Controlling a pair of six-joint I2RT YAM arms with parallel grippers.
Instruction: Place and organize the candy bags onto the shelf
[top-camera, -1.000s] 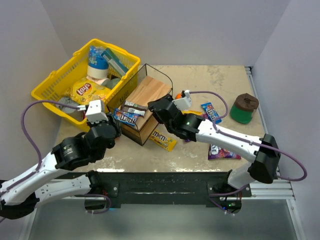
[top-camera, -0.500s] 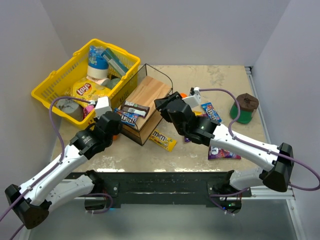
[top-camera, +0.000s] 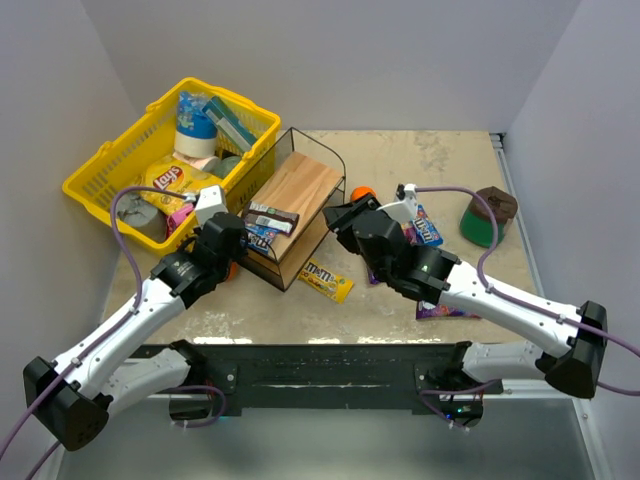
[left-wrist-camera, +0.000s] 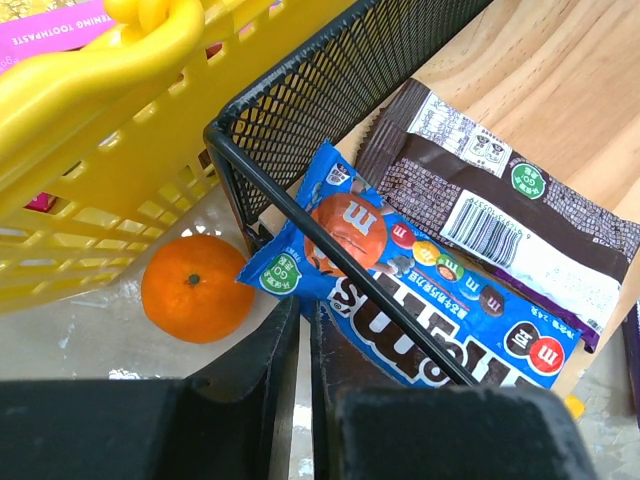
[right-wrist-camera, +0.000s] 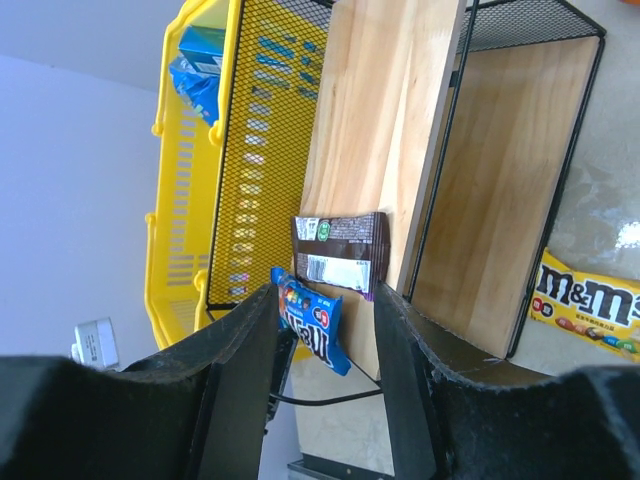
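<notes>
The shelf (top-camera: 300, 190) is a black wire rack with wooden boards. A blue M&M's candy bag (top-camera: 262, 236) lies on its low front edge and overhangs the wire. A brown candy bag (top-camera: 272, 215) lies beside it on the board. My left gripper (top-camera: 233, 248) is shut and empty, just below the blue bag (left-wrist-camera: 430, 300) and next to the brown bag (left-wrist-camera: 500, 215). My right gripper (top-camera: 340, 215) is open and empty beside the shelf's right side; both bags show between its fingers (right-wrist-camera: 325, 295). A yellow bag (top-camera: 327, 281), a second blue bag (top-camera: 425, 228) and a purple bag (top-camera: 445, 308) lie on the table.
The yellow basket (top-camera: 120, 170) with a Lay's bag (top-camera: 170, 180) stands left of the shelf. One orange (left-wrist-camera: 195, 288) lies by the shelf's front corner, another (top-camera: 360, 192) at its right. A green and brown round object (top-camera: 488, 215) sits at the far right.
My left arm has lowered its gripper at the shelf's front corner. My right gripper has drawn back to the right, away from the shelf. The bags have stayed put.
</notes>
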